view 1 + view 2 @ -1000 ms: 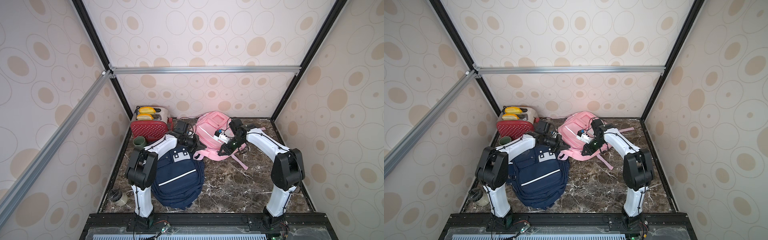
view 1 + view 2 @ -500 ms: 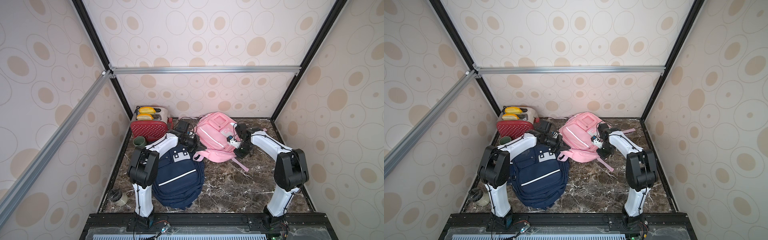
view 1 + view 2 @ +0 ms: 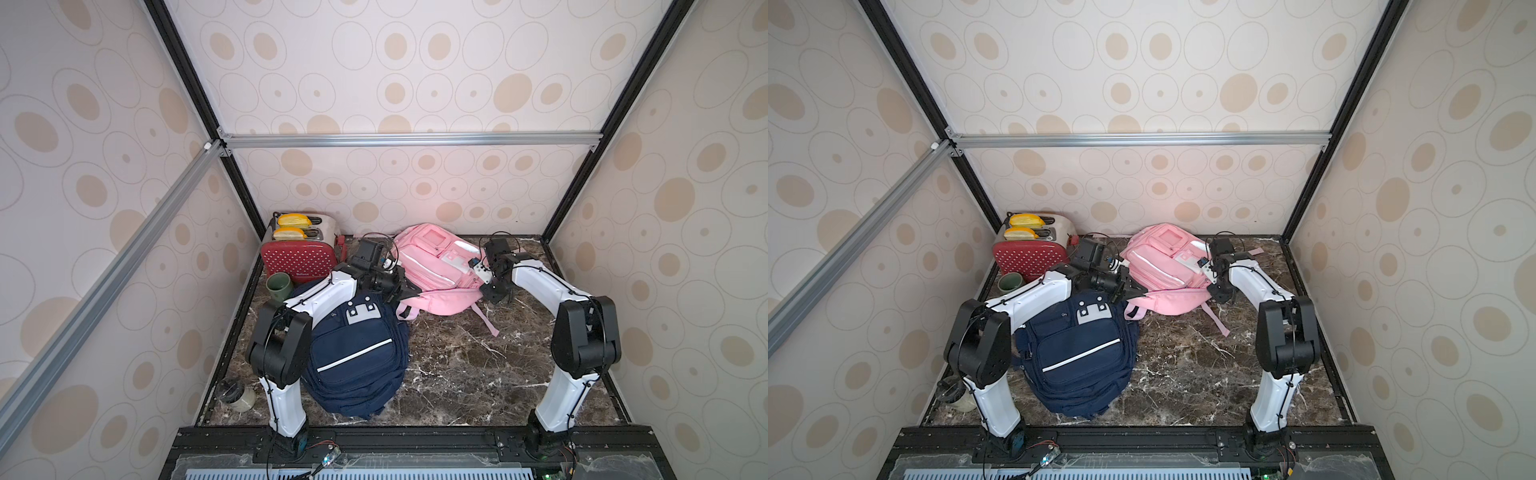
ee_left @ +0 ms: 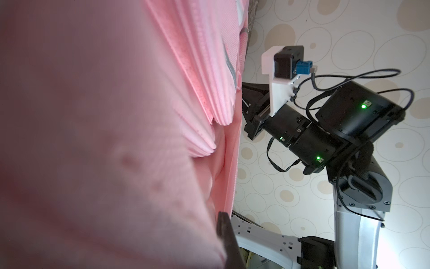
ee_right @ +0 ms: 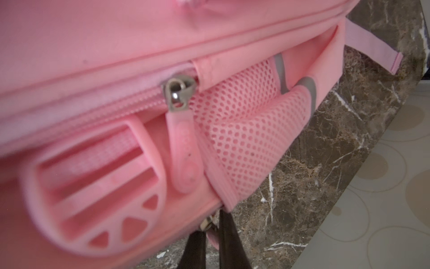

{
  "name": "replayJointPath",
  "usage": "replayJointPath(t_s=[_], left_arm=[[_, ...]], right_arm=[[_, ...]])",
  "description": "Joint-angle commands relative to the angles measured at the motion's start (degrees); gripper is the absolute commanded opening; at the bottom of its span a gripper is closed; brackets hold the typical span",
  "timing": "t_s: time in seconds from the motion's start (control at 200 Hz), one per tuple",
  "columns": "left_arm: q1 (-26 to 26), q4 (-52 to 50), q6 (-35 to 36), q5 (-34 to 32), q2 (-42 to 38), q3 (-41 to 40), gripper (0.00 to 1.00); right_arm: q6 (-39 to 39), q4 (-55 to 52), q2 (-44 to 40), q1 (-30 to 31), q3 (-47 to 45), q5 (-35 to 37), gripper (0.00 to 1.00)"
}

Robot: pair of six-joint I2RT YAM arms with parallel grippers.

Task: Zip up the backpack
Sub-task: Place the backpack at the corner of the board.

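The pink backpack (image 3: pixel 432 266) lies between both grippers. Its side zipper (image 5: pixel 93 109) looks closed, with the slider (image 5: pixel 179 93) at the end stop, just beyond the right gripper (image 5: pixel 213 229). That gripper's fingers pinch what seems to be a second metal pull (image 5: pixel 206 224), so that zipper probably remains. The left gripper (image 3: pixel 405 291) is clamped on fabric at the opposite edge.

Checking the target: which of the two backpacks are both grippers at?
The pink backpack at the back; left gripper and right gripper both meet it. The navy backpack lies nearer the arm bases.

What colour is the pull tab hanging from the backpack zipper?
Pink pull tab, grey metal slider; best in the right wrist view.
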Motion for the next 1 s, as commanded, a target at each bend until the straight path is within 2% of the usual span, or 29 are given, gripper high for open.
replayJointPath(t_s=[0.0, 0.16, 0.361, 0.491, 0.536, 0.576, 0.606, 0.636, 0.666, 0.696, 0.721, 0.766, 0.886, 0.956, 0.996], left_arm=[[-6.1, 8.9, -7.7, 5.9, -3.2, 0.4, 0.00], [-15.5, 24.7, -20.4, 4.8, 4.5, 3.7, 0.00], [-22.0, 32.7, -28.6, 2.6, 14.7, 13.2, 0.00], [-24.4, 34.3, -31.1, 2.3, 23.4, 22.3, 0.07], [-24.6, 35.9, -32.6, 1.9, 25.6, 24.4, 0.17], [-24.6, 37.0, -34.2, 1.9, 27.3, 26.0, 0.41], [-24.5, 37.4, -34.8, 1.9, 28.1, 27.0, 0.51], [-24.5, 37.4, -35.0, 1.9, 28.4, 27.6, 0.55], [-24.6, 37.2, -34.7, 1.9, 28.0, 27.8, 0.61], [-24.5, 35.4, -33.1, 2.0, 27.2, 27.6, 0.71], [-24.4, 32.1, -30.4, 2.2, 26.4, 27.6, 0.80], [-24.2, 23.7, -24.1, 2.1, 24.3, 27.6, 0.85], [-21.9, -3.9, -1.6, -1.8, 18.3, 28.8, 0.98], [-19.3, -19.2, 10.4, -7.0, 14.2, 29.1, 0.99], [-17.6, -28.2, 16.5, -10.9, 11.7, 29.0, 0.99]], right_arm=[[2.6, -1.2, 3.7, -6.7, 2.0, 14.7, 0.00], [6.4, -3.9, 3.1, -11.3, 2.5, 17.0, 0.00], [11.3, -6.3, 4.3, -18.3, 7.8, 14.9, 0.00], [12.9, -7.7, 5.7, -19.2, 11.5, 12.5, 0.00], [13.5, -7.9, 6.1, -19.3, 12.2, 12.2, 0.00], [14.0, -8.5, 6.5, -19.2, 13.0, 12.4, 0.00], [14.6, -9.0, 6.8, -19.2, 13.7, 13.0, 0.01], [15.1, -9.3, 6.8, -19.2, 14.1, 12.9, 0.10], [15.6, -9.6, 6.4, -19.3, 14.4, 11.5, 0.24], [16.2, -10.1, 6.0, -19.2, 14.6, 9.9, 0.40], [17.1, -10.8, 5.6, -19.2, 14.9, 8.6, 0.46], [18.0, -11.5, 4.6, -18.9, 15.2, 6.2, 0.49], [19.3, -12.6, 0.2, -16.0, 15.3, -0.6, 0.54], [21.0, -13.7, -2.1, -12.7, 16.3, -3.9, 0.60], [22.3, -13.7, -3.3, -10.6, 16.6, -8.3, 0.63]])
